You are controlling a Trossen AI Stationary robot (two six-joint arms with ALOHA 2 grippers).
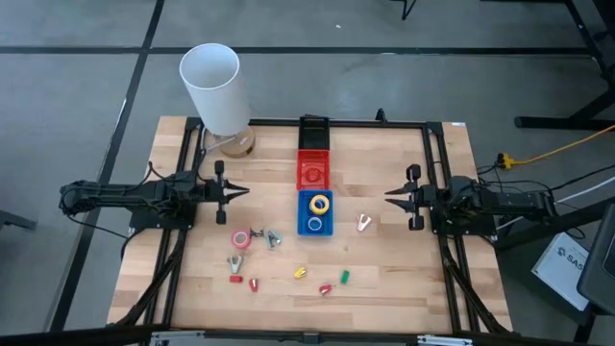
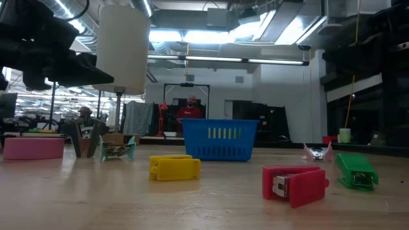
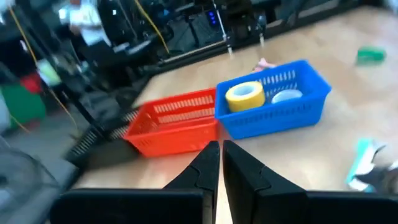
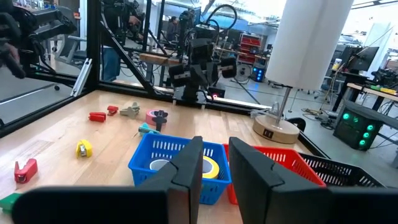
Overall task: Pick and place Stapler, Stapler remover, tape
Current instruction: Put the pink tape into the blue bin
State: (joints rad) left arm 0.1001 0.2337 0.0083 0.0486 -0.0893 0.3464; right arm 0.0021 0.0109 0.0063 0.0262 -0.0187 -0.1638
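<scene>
Left hand over bench left side, fingers pressed together, empty. Pink tape on bench beside silvery claws. Yellow tape in blue basket. Small staplers scattered toward front edge. Right hand at right, narrow gap, empty. No readable writing.

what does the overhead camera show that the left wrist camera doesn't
Of the two, only the high view shows the pink tape roll, the yellow stapler near the table's front edge, the white lamp, and the right gripper. Of the two, only the left wrist view shows the cluttered room beyond. Both show the blue basket holding a yellow tape roll, and the red basket.
</scene>
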